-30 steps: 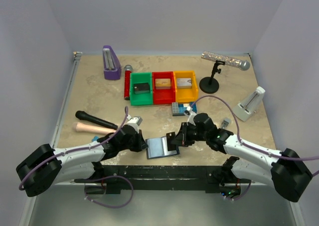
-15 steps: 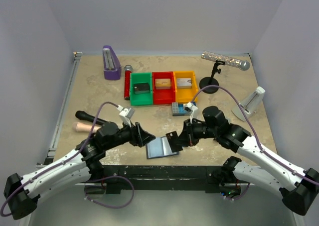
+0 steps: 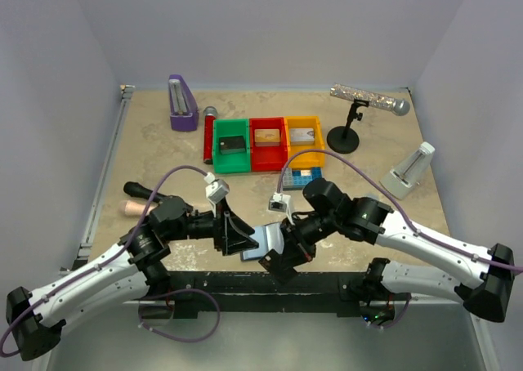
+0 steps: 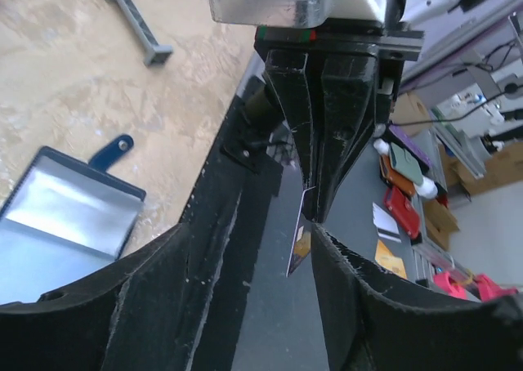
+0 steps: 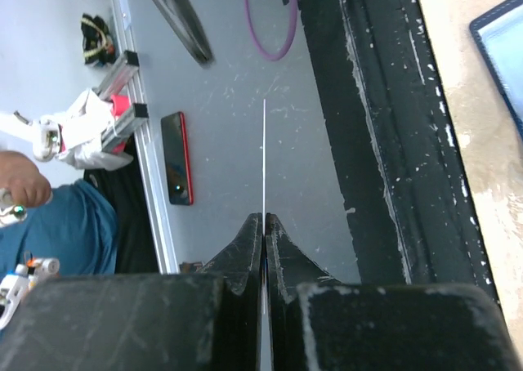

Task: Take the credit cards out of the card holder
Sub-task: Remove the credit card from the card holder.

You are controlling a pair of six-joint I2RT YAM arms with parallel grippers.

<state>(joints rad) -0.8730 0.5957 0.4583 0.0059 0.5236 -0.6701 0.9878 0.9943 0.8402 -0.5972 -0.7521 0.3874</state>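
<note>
Navy-blue folding card holder (image 4: pixel 69 212), pale blue-grey inside, small snap tab. It lies open and flat on the beige marbled table (image 3: pixel 155 150), at the lower centre of the overhead view. It is near the front edge, between the two grippers.

Thin plastic card (image 5: pixel 264 154), seen almost edge-on, colour not clear. It is pinched in the right gripper (image 5: pixel 264 220), whose fingers are pressed together on it. It is held off the table above the black front rail (image 3: pixel 327 283), just beside the holder's lower right corner.

Left gripper (image 3: pixel 235 240): fingers spread well apart, nothing between them, just left of the holder. In its wrist view the pinched card hangs close to one fingertip; whether they touch I cannot tell.

Row of three small plastic bins, upper centre of the overhead view:
- green bin (image 3: pixel 231 167), holding a black card (image 3: pixel 233 145)
- red bin (image 3: pixel 268 164), holding a gold-tan card (image 3: pixel 267 138)
- yellow bin (image 3: pixel 305 159), holding a silvery grey card (image 3: pixel 304 135)
</note>
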